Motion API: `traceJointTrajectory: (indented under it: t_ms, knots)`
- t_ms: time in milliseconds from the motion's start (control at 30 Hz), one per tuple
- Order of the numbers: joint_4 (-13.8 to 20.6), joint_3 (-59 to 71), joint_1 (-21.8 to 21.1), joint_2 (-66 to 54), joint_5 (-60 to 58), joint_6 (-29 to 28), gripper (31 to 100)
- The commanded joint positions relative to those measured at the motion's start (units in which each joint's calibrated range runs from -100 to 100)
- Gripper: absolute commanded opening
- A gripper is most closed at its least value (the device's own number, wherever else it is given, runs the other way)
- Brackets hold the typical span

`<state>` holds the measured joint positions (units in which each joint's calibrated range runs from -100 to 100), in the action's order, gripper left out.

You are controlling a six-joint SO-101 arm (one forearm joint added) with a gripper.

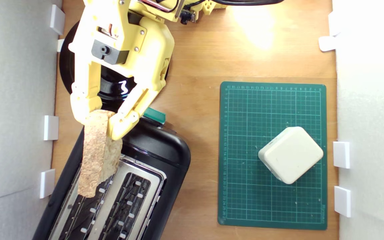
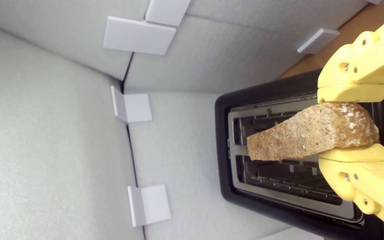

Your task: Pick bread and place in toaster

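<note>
Wooden bench [image 1: 195, 100] below; gripper [image 1: 100, 121] pinching bread [image 1: 97, 156] edge-up over toaster [image 1: 165, 156] slots.

A green cutting mat [image 1: 272, 155] is lying flat on the wooden table [image 1: 195, 66] toward the exterior view's right. A cream rounded-square block [image 1: 291, 154] is sitting on the mat, turned at an angle to its grid lines. A glossy black plate [image 1: 113, 87] is resting near the exterior view's upper left, partly covered. White foam walls [image 1: 12, 100] are standing along both sides of the table, with small white clips [image 1: 51, 127] holding them at the edges.
</note>
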<state>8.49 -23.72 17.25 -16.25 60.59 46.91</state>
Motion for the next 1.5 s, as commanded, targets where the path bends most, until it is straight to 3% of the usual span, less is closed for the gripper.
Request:
traceJointTrajectory:
  t_ms: [0, 500, 633, 700, 1467]
  knots:
    - [-0.33, -2.66, 1.36, -0.14, -2.74, 0.52, 58.7]
    - [-0.42, -3.02, 2.0, 1.36, -2.74, 2.45, 58.7]
    - [-5.86, -3.02, 5.31, 1.45, -2.83, 4.07, 58.7]
    - [-6.94, -2.93, 6.19, 1.45, -2.83, 4.7, 58.7]
    - [-6.13, -2.66, 6.68, 4.19, -7.09, 4.6, 58.7]
